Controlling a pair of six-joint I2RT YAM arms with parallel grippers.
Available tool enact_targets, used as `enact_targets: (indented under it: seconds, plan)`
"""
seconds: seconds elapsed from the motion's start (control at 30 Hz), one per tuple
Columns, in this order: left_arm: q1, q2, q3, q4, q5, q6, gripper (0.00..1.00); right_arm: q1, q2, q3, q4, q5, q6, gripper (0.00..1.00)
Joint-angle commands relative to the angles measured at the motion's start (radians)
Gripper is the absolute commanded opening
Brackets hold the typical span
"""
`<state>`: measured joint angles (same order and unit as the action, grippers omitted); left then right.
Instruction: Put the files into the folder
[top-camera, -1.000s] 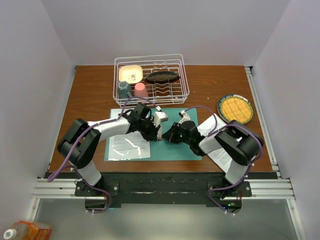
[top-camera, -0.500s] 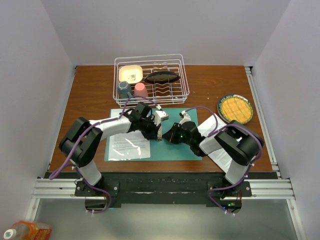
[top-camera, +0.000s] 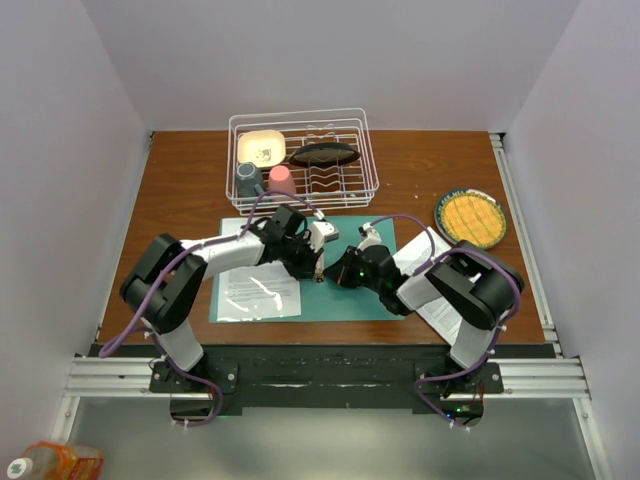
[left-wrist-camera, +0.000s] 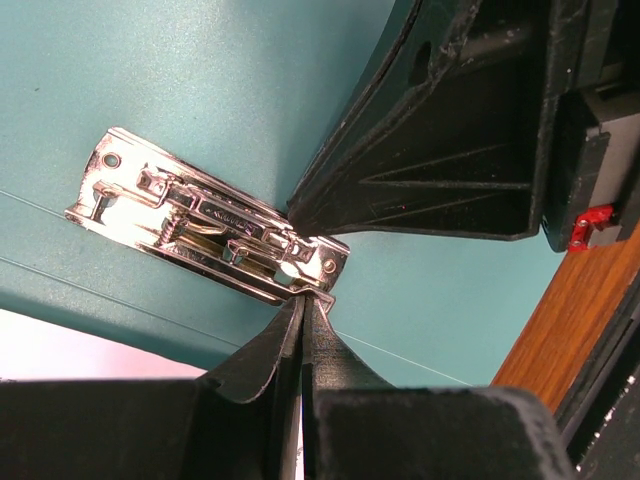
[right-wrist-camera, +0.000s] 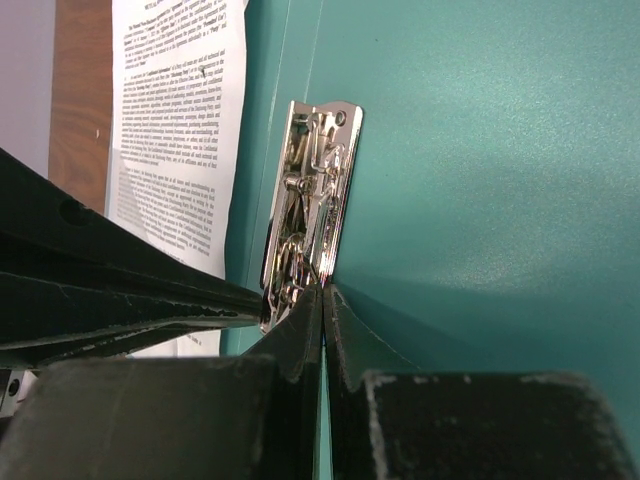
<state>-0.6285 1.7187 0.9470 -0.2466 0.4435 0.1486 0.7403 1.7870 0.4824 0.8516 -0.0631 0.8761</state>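
On the folder (left-wrist-camera: 200, 80) — left pincer (left-wrist-camera: 303, 305), right pincer (right-wrist-camera: 322, 295) touch the clip (left-wrist-camera: 200, 230).

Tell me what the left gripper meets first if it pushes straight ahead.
The metal clip on the folder: the left gripper's closed tips sit at its near end, seemingly touching.
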Motion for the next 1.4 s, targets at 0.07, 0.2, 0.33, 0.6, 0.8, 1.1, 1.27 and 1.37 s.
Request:
enact_targets:
  seconds: [0.07, 0.2, 0.33, 0.6, 0.8, 1.1, 1.27, 1.37]
  plan:
    - [-0.051, 0.062, 0.024, 0.049, -0.095, -0.003, 0.06, 0.041, 0.087, -0.033, -0.226, 0.036, -0.02, 0.0]
    - [-0.08, 0.081, 0.03, 0.059, -0.103, -0.012, 0.05, 0.057, 0.101, -0.031, -0.223, 0.036, -0.011, 0.0]
    - [-0.092, 0.084, 0.055, 0.05, -0.103, -0.017, 0.04, 0.067, 0.111, -0.034, -0.223, 0.037, -0.005, 0.0]
    - [-0.056, -0.05, 0.185, -0.078, -0.095, 0.048, 0.04, 0.065, 0.115, -0.062, -0.227, 0.039, 0.004, 0.0]
    - [0.027, -0.088, 0.317, -0.206, -0.066, 0.083, 0.07, 0.065, 0.092, -0.077, -0.241, 0.049, 0.003, 0.0]
    - [0.151, -0.111, 0.216, -0.249, -0.063, 0.173, 0.05, 0.067, -0.063, -0.062, -0.374, 0.086, -0.035, 0.0]
    - [0.153, -0.097, 0.121, -0.23, -0.06, 0.17, 0.05, 0.067, -0.225, 0.007, -0.509, 0.106, -0.126, 0.0]
    - [0.154, -0.051, 0.099, -0.206, -0.09, 0.161, 0.04, 0.065, -0.27, 0.059, -0.575, 0.118, -0.19, 0.0]
